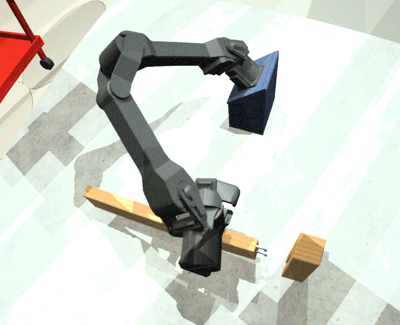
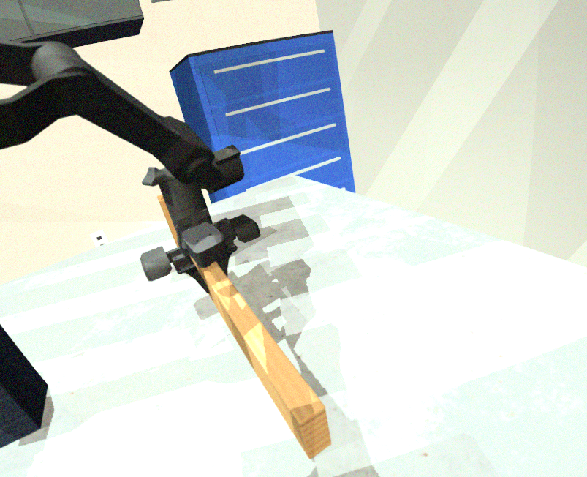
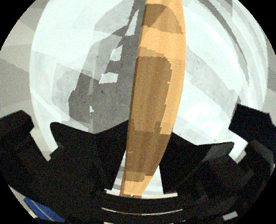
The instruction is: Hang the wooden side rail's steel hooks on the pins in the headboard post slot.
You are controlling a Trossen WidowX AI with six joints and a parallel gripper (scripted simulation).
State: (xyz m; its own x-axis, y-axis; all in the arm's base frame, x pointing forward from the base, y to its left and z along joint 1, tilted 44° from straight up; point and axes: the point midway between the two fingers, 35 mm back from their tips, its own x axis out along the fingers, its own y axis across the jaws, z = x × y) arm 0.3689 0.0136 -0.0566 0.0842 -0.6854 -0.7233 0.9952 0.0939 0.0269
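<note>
The wooden side rail (image 1: 240,242) (image 2: 262,344) (image 3: 157,96) runs lengthwise through my gripper (image 2: 205,271) (image 3: 143,124), which is shut on it. The gripper's fingers are hidden under the arm in the top view. The rail's hook end is raised above the table; whether its far end touches the table is hard to tell. Two steel hooks (image 1: 263,249) stick out of the near end, pointing at the headboard post (image 1: 307,253), with a gap between them. The post stands upright; its slot (image 1: 289,256) shows only as a dark edge, and the pins are hidden.
The arm's base sits on a dark blue block (image 1: 250,110) (image 2: 6,410) at the back of the table (image 1: 350,157) (image 2: 437,333). A red cart (image 1: 8,52) stands beyond the table at upper left. A blue drawer cabinet (image 2: 278,102) stands beyond the table's edge.
</note>
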